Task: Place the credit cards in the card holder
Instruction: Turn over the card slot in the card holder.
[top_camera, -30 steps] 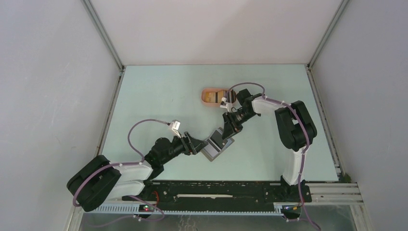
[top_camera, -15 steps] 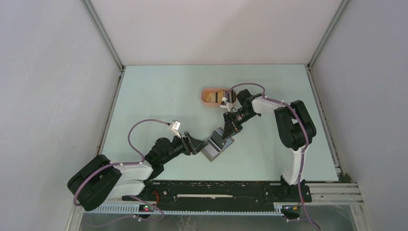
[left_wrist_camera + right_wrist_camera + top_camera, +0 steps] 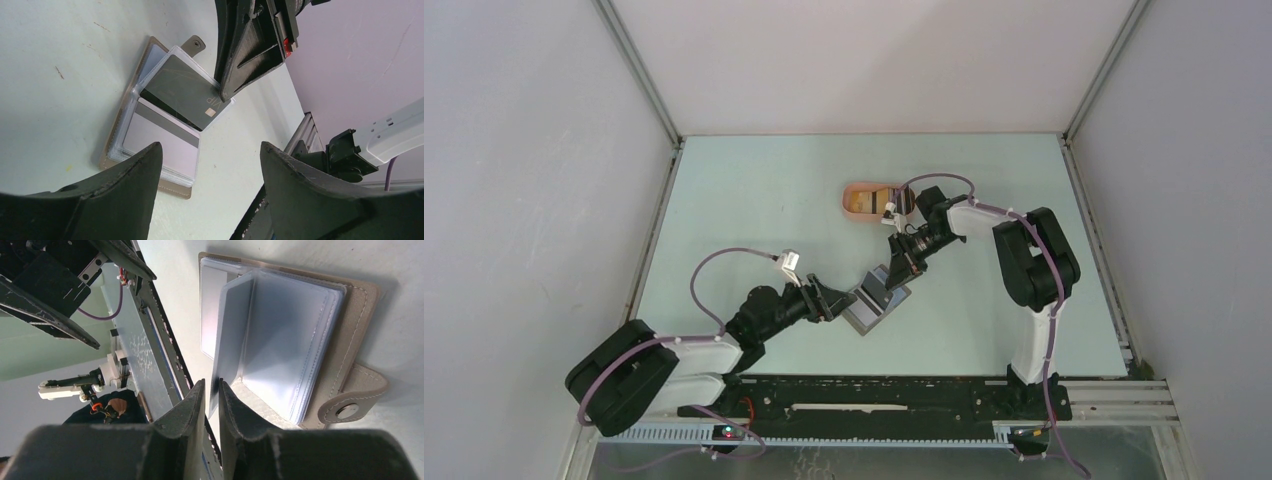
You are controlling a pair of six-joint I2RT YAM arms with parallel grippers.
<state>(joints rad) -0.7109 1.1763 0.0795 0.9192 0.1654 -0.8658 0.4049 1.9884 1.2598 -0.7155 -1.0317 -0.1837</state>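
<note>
The card holder (image 3: 360, 315) lies open on the surface (image 3: 50, 75) between the two arms, its clear sleeves fanned up. The right claw (image 3: 212, 395) is clamped on the edge of a raised clear sleeve, which has a dark VIP card (image 3: 180, 95) inside. A pale striped card (image 3: 160, 140) sits in the sleeve beneath. The left claw (image 3: 210, 150) hovers just beside the holder, fingers wide apart.
</note>
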